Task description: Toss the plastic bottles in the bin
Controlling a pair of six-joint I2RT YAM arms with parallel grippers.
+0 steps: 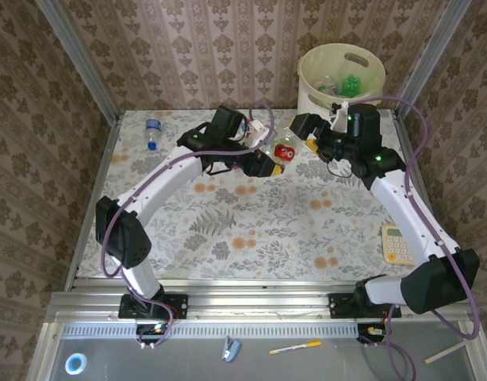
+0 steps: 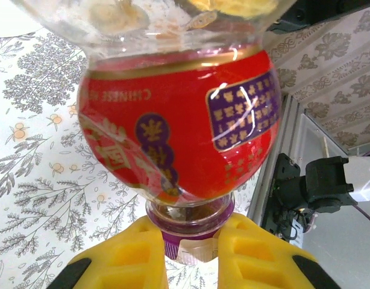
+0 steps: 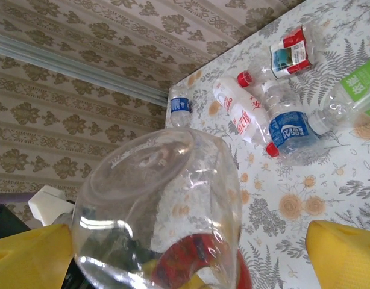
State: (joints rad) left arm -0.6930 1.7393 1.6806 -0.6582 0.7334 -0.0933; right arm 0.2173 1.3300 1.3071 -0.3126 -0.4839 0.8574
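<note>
Up at 1 o'clock, bin [image 1: 341, 79] holds a green bottle [image 1: 353, 83] plus some clear ones I can't count. Left tool [image 2: 191, 241] is clamped on the neck of a red-label bottle [image 2: 179, 132], held off the surface [image 1: 251, 214] at 12 o'clock, short of the bin. Right tool [image 3: 188, 262] has its jaws wide apart, straddling that bottle's clear base. I see no grip there. On the surface: blue-cap bottle [image 1: 152, 133] at 10 o'clock, and a cluster of four bottles [image 3: 275, 120] on the right wrist view. My read is partway done: one bottle in transit, at least five to go.
</note>
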